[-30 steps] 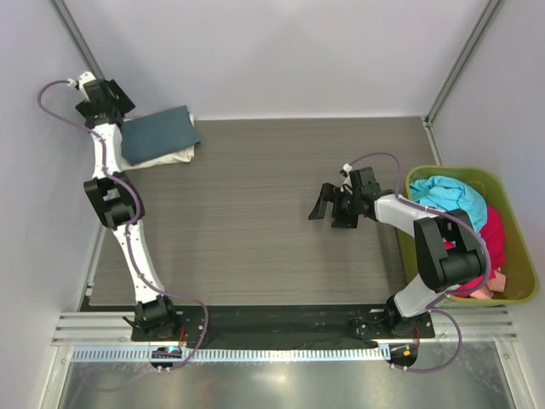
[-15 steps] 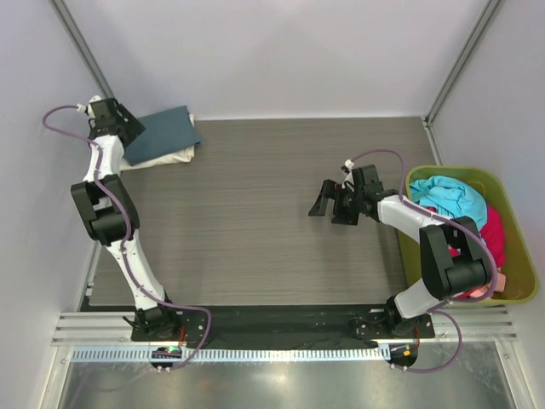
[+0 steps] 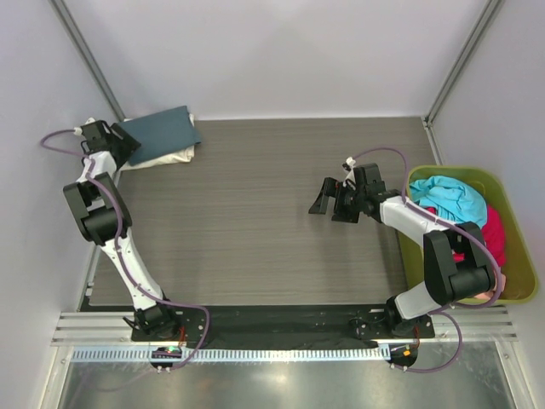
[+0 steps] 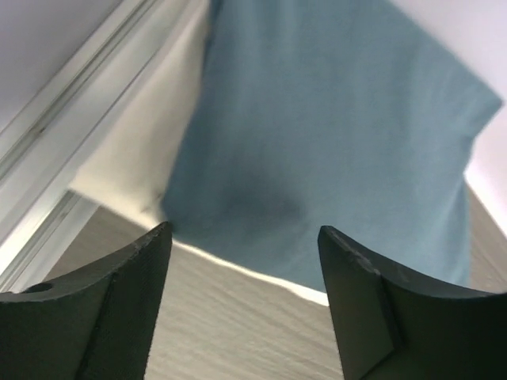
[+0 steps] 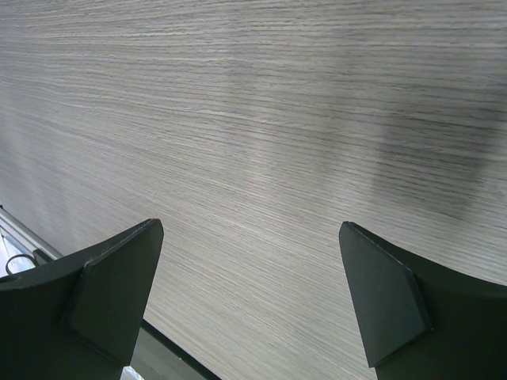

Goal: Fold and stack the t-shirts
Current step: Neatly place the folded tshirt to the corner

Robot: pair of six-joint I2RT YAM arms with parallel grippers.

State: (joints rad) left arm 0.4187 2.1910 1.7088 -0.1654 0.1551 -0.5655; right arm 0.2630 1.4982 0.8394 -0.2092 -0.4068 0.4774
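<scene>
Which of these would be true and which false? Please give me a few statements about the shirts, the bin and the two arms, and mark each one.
1. The dark slate-blue t-shirt lies folded on top of the cream-white t-shirt in the table's far left corner. True.
2. The right gripper holds a turquoise shirt. False: it is open and empty over the bare table.
3. The olive-green bin holds a turquoise t-shirt and a pink-red t-shirt. True.
4. The left gripper is clamped on the blue shirt. False: it is open, at the stack's edge, gripping nothing.
</scene>
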